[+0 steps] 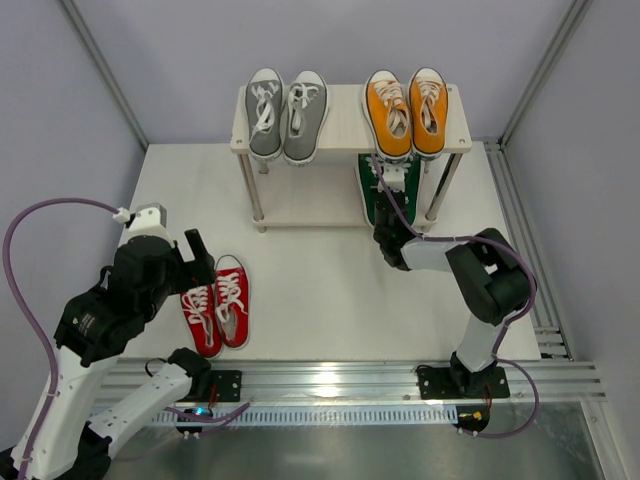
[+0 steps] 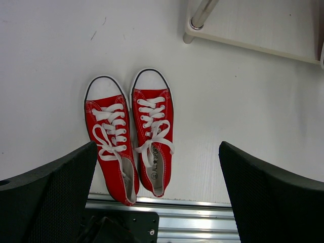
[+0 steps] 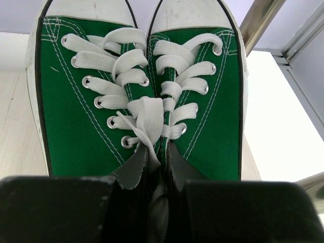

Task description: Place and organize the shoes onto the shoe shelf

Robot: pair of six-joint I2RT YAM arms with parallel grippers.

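Observation:
My right gripper (image 1: 388, 235) is shut on the green shoes (image 1: 385, 190), pinching the two inner collars together (image 3: 157, 177). The green pair (image 3: 66, 111) points toward the back and lies on the right of the lower board (image 1: 310, 205) of the shoe shelf (image 1: 345, 125). On the top board stand the grey shoes (image 1: 285, 115) at left and the orange shoes (image 1: 405, 110) at right. The red shoes (image 1: 217, 305) lie side by side on the table near the front left. My left gripper (image 1: 195, 255) hangs wide open above them (image 2: 158, 152), holding nothing; the red pair (image 2: 134, 134) shows between its fingers.
A metal rail (image 1: 340, 380) carrying both arm bases runs along the near edge. A shelf leg (image 2: 201, 15) stands behind the red pair. The left half of the lower board is bare. Grey walls close in the table on three sides.

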